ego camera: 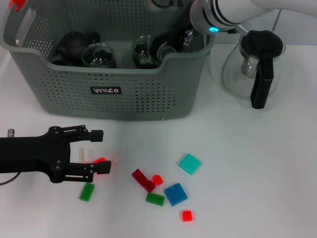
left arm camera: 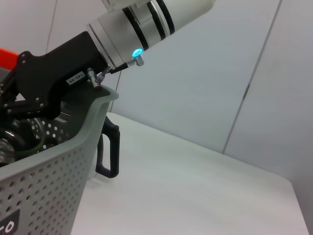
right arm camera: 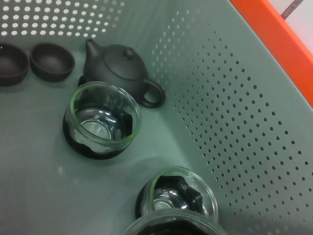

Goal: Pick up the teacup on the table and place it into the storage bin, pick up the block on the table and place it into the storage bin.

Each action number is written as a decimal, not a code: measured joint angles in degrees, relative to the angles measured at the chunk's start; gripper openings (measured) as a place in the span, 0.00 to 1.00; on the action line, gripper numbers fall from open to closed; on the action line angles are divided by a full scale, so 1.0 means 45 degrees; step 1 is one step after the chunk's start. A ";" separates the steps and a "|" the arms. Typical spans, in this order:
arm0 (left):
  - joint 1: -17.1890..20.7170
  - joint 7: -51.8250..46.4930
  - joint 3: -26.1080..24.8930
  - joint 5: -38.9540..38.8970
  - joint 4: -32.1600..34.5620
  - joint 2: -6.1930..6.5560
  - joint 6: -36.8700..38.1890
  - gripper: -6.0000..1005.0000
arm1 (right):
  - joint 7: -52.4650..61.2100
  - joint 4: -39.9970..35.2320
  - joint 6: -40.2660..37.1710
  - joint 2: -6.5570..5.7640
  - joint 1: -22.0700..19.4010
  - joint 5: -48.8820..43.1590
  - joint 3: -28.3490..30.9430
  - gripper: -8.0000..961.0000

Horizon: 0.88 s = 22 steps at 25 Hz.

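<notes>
Block: small red block (ego camera: 101, 160) on the tabletop (ego camera: 247, 163), well below the left claw's (ego camera: 97, 151) wide-spread fingers.
Axis: too hidden to judge, probably squat.
Risk: closing off-centre could flick it toward the green block (ego camera: 87, 191).
Right claw: inside the storage bin (ego camera: 119, 94); cannot tell its state.

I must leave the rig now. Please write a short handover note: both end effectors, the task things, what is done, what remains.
Left end effector: open, well above the table and a small red block, not yet closed.
Right end effector: inside the storage bin; fingers hidden.
In the bin: three glass teacups, a dark teapot, two small dark cups.
Done: teacups binned.
Left: the blocks, including the blue block.
</notes>
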 joint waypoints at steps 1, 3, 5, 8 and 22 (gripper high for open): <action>0.0001 0.0000 0.0000 0.0015 0.0000 0.0000 0.0001 0.86 | 0.0013 0.0000 -0.0007 0.0000 0.0000 0.0001 -0.0001 0.10; 0.0000 0.0000 -0.0001 0.0035 0.0000 0.0000 0.0001 0.86 | 0.0039 0.0000 -0.0019 0.0000 0.0000 0.0000 -0.0001 0.10; -0.0004 0.0000 0.0000 0.0050 0.0000 0.0000 0.0003 0.86 | 0.0058 0.0000 -0.0040 0.0000 -0.0006 0.0000 0.0000 0.10; -0.0008 0.0000 0.0000 0.0051 0.0000 0.0000 0.0007 0.86 | 0.0064 0.0000 -0.0088 0.0000 -0.0010 0.0001 0.0000 0.10; -0.0004 -0.0018 -0.0001 0.0071 -0.0001 0.0000 0.0009 0.86 | 0.0056 0.0002 -0.0192 -0.0001 -0.0021 0.0001 0.0001 0.13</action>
